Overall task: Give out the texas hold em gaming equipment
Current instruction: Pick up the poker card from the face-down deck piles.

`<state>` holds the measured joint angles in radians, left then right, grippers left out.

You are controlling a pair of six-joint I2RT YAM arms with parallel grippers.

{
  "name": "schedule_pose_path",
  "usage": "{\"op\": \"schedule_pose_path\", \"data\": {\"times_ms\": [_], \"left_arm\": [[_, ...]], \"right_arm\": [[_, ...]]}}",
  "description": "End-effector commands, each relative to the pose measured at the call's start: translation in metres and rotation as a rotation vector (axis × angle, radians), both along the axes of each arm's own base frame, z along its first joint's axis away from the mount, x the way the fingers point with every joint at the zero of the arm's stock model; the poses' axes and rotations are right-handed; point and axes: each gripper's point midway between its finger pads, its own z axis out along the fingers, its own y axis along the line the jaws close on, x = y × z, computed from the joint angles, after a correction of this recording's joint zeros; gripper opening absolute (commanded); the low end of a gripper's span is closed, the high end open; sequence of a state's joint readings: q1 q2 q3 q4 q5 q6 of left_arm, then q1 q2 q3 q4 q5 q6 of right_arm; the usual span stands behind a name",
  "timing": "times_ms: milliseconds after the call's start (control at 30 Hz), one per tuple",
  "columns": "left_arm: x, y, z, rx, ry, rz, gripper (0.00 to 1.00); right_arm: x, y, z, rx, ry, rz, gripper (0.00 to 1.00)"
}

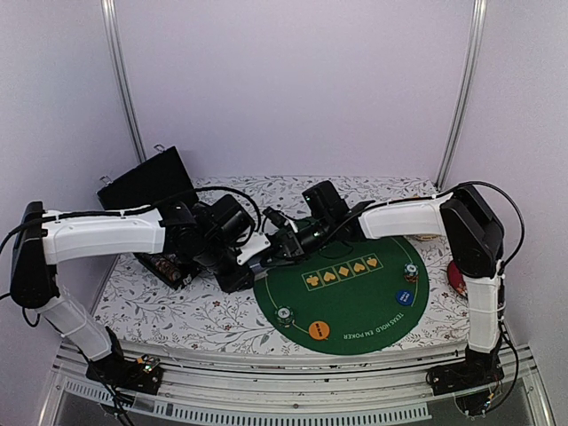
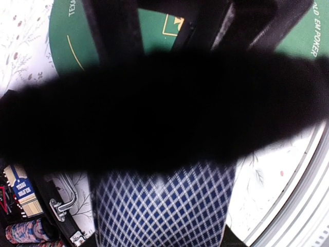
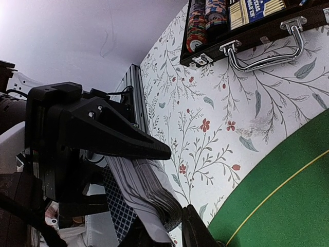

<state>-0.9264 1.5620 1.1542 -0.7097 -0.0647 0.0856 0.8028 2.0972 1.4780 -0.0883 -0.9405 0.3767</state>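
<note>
— Where is the card deck [image 3: 146,190]?
— Pinched in the left gripper [image 1: 256,259], over the green poker mat's [image 1: 355,306] left edge.
— And the right gripper [image 1: 282,241]?
— It is at the deck; whether it grips, I cannot tell.

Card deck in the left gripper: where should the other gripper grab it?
Pinch the free end of the card deck, where its edges fan out, coming from the green mat side. The other end is already clamped.

Case [image 1: 146,188] L of mat [image 1: 355,306], w/ chip stacks [image 1: 284,315] & discs [image 1: 319,330] on mat
</note>
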Motion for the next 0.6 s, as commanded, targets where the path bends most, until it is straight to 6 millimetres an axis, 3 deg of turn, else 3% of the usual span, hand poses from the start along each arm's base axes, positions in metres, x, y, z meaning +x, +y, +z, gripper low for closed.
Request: {"op": "schedule_pose_path", "data": {"times_ms": [0,133,567], "left_arm": [[0.004,0.003,0.003,-0.017,-0.014,0.018,0.42],[0.003,0.001,0.002,-0.02,-0.005,0.017,0.42],[0.003,0.001,0.001,-0.02,0.0,0.023,0.43]], "right_arm": [[0.009,-0.01,0.019,-0.023,-0.069,-0.044,0.2],[0.007,-0.012,0.022,-0.034,-0.079,-0.047,0.14],[0.008,-0.021,0.026,-0.081,-0.123,-0.063,0.09]]}}
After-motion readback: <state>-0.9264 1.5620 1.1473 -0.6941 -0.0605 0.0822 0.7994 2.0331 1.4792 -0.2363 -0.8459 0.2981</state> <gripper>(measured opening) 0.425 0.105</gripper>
